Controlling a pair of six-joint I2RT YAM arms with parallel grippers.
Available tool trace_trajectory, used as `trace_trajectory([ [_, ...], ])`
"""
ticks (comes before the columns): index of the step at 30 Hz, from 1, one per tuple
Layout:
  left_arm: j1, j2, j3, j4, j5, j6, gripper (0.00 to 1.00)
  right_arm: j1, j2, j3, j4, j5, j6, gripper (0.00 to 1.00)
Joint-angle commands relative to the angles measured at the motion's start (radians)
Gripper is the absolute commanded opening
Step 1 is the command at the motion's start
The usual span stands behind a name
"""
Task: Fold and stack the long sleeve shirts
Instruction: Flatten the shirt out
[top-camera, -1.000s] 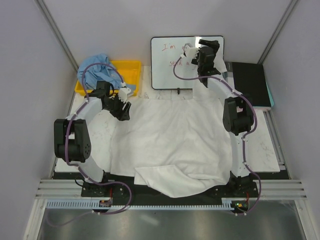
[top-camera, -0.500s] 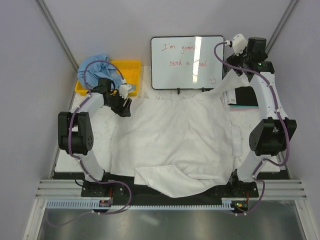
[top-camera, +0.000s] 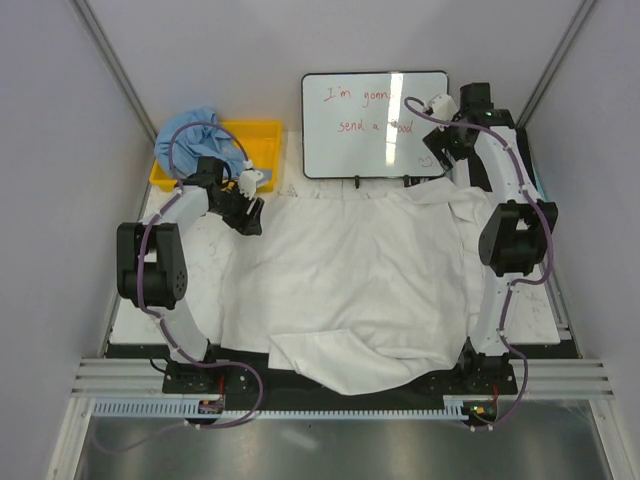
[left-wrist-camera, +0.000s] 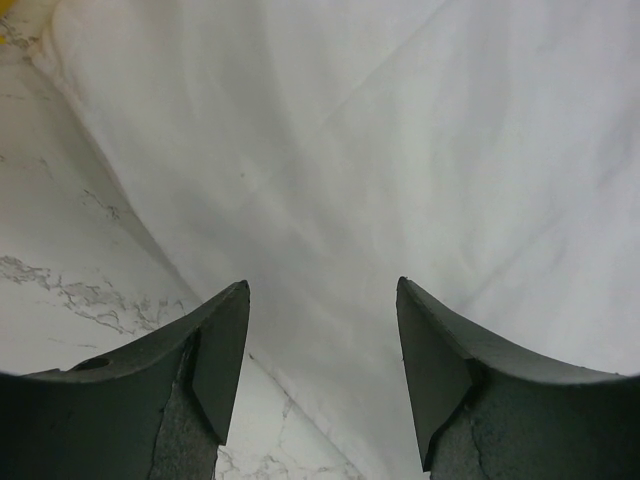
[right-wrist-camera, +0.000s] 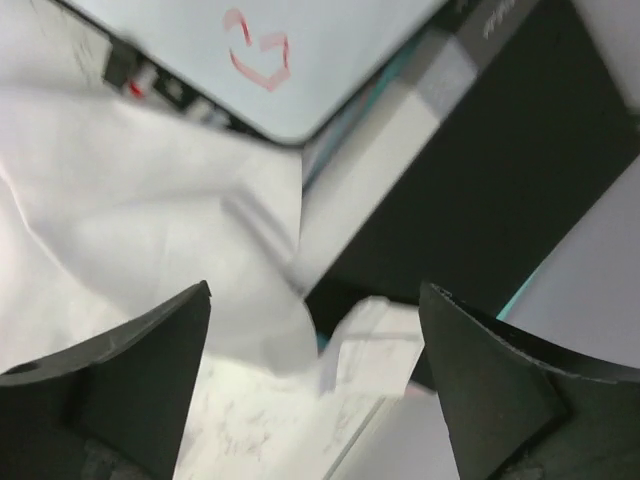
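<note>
The large white long sleeve shirt (top-camera: 350, 280) lies spread over the middle of the table, its lower hem bunched over the front edge. The light blue shirt (top-camera: 195, 132) sits crumpled on the far-left yellow bin. My left gripper (top-camera: 250, 215) hovers over the white shirt's top-left edge; in the left wrist view the left gripper (left-wrist-camera: 320, 300) is open, with the cloth edge (left-wrist-camera: 330, 180) lying flat below it. My right gripper (top-camera: 447, 150) is raised at the far right by the whiteboard. The right wrist view shows this gripper (right-wrist-camera: 315, 295) open, holding nothing, above a loose shirt corner (right-wrist-camera: 150, 220).
A whiteboard (top-camera: 372, 125) with red writing stands at the back, its lower corner (right-wrist-camera: 250, 50) close to my right gripper. A black box (right-wrist-camera: 500, 150) lies at the right rear. The yellow bin (top-camera: 258, 150) is at the back left. Marble tabletop (left-wrist-camera: 90, 290) shows left of the shirt.
The right arm swung from the whiteboard's middle out to the right, then came back in and lower. The shirt corner pulled up toward it has dropped onto the table. The left arm barely moved.
</note>
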Motion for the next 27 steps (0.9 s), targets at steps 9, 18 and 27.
trace_trajectory([
  [9,0.007,-0.025,-0.001,-0.016,0.010,-0.002,0.68,-0.232,-0.103,-0.265,-0.114,-0.033,-0.151,0.97],
  [18,0.016,-0.047,-0.047,-0.011,0.006,0.019,0.68,-0.232,0.048,-0.139,-0.210,-0.104,-0.075,0.58],
  [27,0.020,-0.036,-0.042,-0.011,0.013,0.002,0.66,-0.115,0.005,0.172,-0.233,-0.173,0.033,0.00],
])
